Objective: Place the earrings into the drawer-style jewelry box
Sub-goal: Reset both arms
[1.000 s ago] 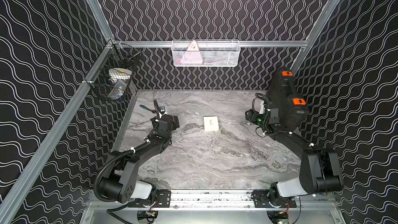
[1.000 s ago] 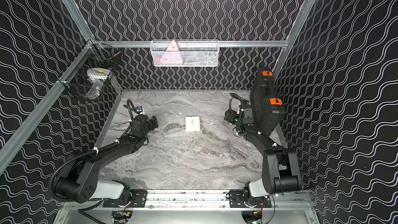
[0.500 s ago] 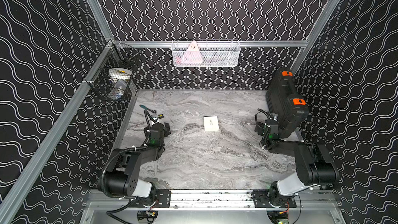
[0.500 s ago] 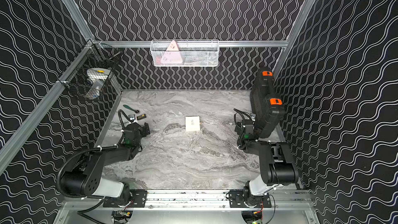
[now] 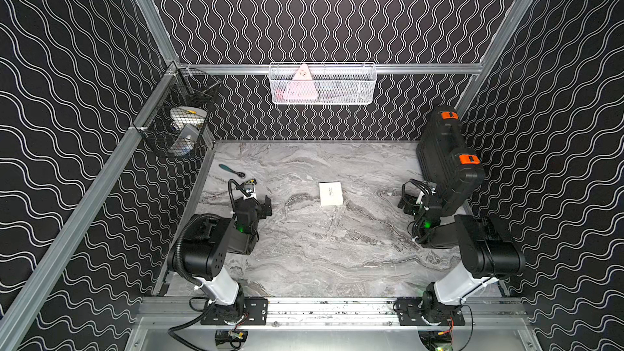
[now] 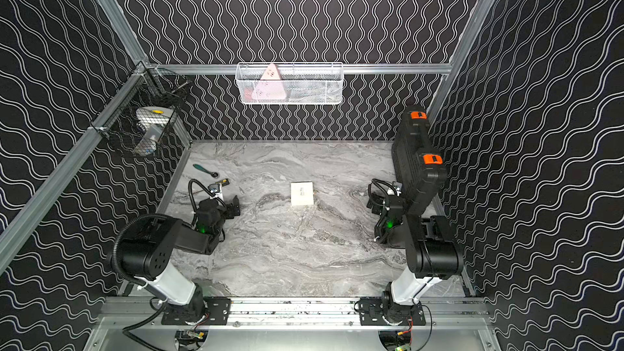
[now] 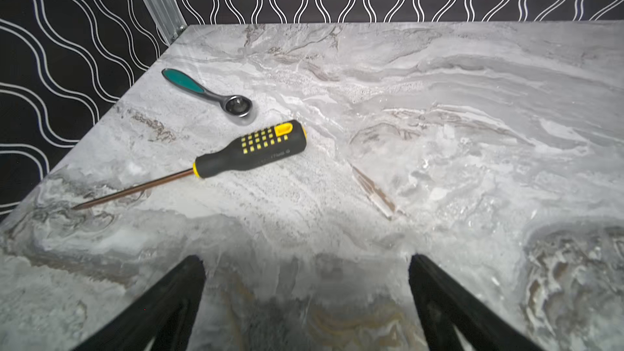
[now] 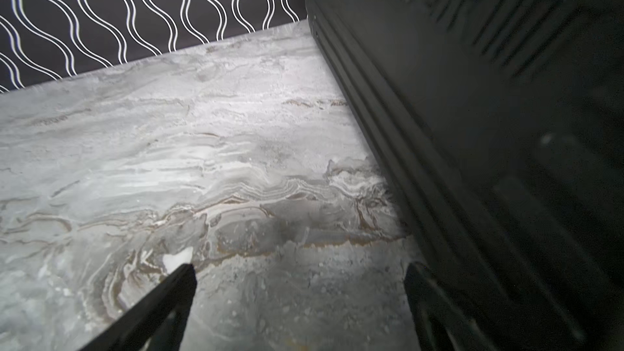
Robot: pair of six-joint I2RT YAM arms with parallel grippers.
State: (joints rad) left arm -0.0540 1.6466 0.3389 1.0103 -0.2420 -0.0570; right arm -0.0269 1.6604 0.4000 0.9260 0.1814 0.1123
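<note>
Nearest me, the left gripper (image 7: 305, 260) and the right gripper (image 8: 300, 270) hang low with jaws spread wide, holding nothing. Between them and a little farther back, well apart from both, the jewelry box (image 5: 330, 193) lies flat. It is too nearly square to show a long axis, and its tiny dark print is unreadable. Left of the box lies a screwdriver (image 7: 250, 151), its handle lettering illegible, with a ratchet (image 7: 209, 96) just beyond.

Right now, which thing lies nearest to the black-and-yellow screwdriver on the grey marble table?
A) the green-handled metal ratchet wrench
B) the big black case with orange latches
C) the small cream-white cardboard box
A: the ratchet wrench lies just beside the screwdriver, by its handle end.
</note>
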